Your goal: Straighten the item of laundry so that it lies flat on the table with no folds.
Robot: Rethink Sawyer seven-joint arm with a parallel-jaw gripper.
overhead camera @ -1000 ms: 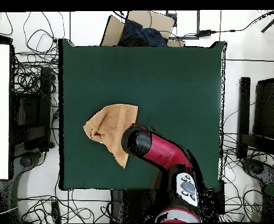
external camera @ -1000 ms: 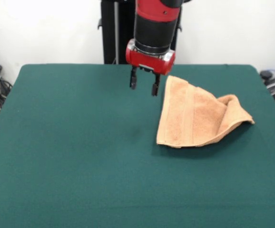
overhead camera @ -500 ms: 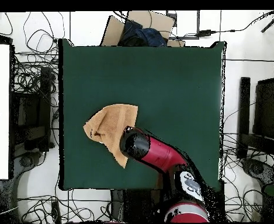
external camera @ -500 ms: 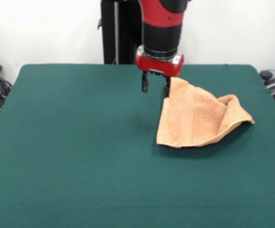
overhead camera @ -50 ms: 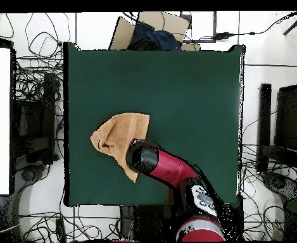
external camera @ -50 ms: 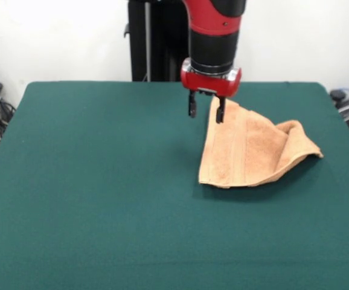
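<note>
Towel [external camera @ -50 ms: 247, 148] sits folded over on itself toward one side of the green table [external camera @ -50 ms: 90, 199], in a rough triangle with one flap humped up at the outer end — not flat yet. Gripper [external camera @ -50 ms: 206, 110] hovers at the towel's far corner, fingers parted and holding nothing, one finger over the cloth edge, the other over bare felt. Step looks like the approach to a corner grasp; next move calls for lowering, pinching that corner, then pulling the fold open.

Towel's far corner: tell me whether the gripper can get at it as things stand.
Probably yes. The gripper hangs open right over that corner of the towel, with one finger in front of the cloth. Nothing else lies on the table to block it.
</note>
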